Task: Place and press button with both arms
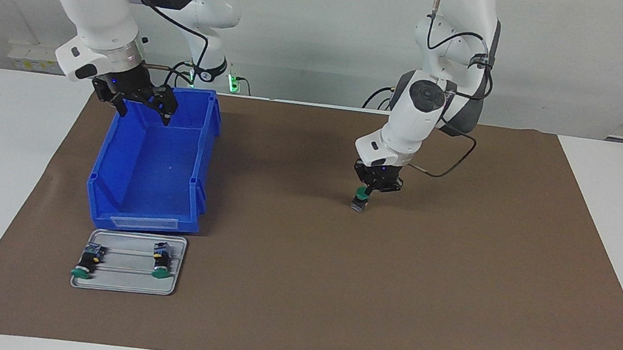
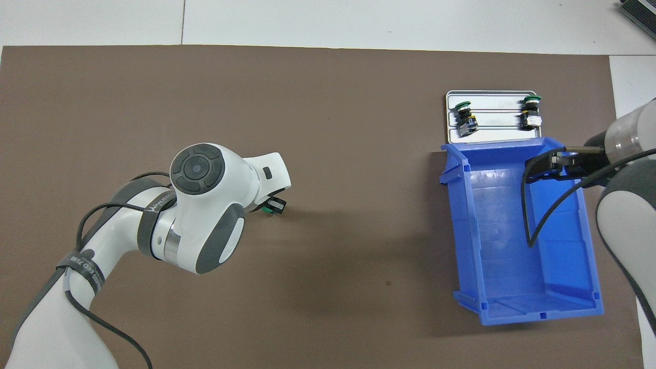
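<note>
One button point(image 1: 360, 202) stands upright on the brown mat point(image 1: 393, 280), its green cap up. My left gripper point(image 1: 369, 191) is directly over it, fingers together, with the tip down on the cap. In the overhead view the left gripper point(image 2: 275, 205) covers the button point(image 2: 266, 209), and only a sliver of green shows. My right gripper point(image 1: 144, 109) hangs open and empty over the far end of the blue bin point(image 1: 154, 221). It also shows in the overhead view point(image 2: 551, 165).
A small metal tray point(image 1: 125, 286) lies just beside the bin's end farthest from the robots. It holds two more buttons point(image 1: 87, 260) point(image 1: 160, 260) lying on their sides. The tray point(image 2: 489, 94) and bin point(image 2: 464, 230) also show in the overhead view.
</note>
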`<state>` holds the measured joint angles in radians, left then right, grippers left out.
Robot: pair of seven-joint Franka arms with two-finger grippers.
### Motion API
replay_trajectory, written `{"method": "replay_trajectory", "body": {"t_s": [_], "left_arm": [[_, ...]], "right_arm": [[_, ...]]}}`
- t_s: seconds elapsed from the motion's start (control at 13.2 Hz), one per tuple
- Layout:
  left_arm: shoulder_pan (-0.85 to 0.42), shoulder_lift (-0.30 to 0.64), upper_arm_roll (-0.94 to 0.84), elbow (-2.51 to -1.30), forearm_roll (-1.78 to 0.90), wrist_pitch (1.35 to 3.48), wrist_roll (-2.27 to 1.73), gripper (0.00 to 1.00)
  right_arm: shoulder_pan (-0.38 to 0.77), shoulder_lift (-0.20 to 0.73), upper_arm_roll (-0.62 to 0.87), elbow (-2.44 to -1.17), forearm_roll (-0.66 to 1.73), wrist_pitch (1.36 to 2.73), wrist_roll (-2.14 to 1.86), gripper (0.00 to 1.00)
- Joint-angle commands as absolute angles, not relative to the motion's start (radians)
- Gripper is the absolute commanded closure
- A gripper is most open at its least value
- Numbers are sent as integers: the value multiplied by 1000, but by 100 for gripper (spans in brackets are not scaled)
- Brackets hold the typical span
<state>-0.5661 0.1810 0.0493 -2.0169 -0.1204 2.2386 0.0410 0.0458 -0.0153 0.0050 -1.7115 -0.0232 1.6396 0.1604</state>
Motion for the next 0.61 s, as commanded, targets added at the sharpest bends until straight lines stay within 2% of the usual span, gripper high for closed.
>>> {"method": "replay_trajectory", "body": {"t_s": [0.0, 0.23, 0.53], "left_arm": [[-591, 209, 63, -2023, -98, 2253, 17, 100], [-591, 196, 66, -1994, -97, 2220, 18, 100], [-562, 169, 78, -1881, -94, 2060, 23, 100]], "right_arm": [[38, -17, 11, -1712, -23, 1637, 137, 0], [38, -17, 11, -1712, -23, 1637, 137, 0], [38, -17, 11, -1712, -23, 1637, 137, 0]]}}
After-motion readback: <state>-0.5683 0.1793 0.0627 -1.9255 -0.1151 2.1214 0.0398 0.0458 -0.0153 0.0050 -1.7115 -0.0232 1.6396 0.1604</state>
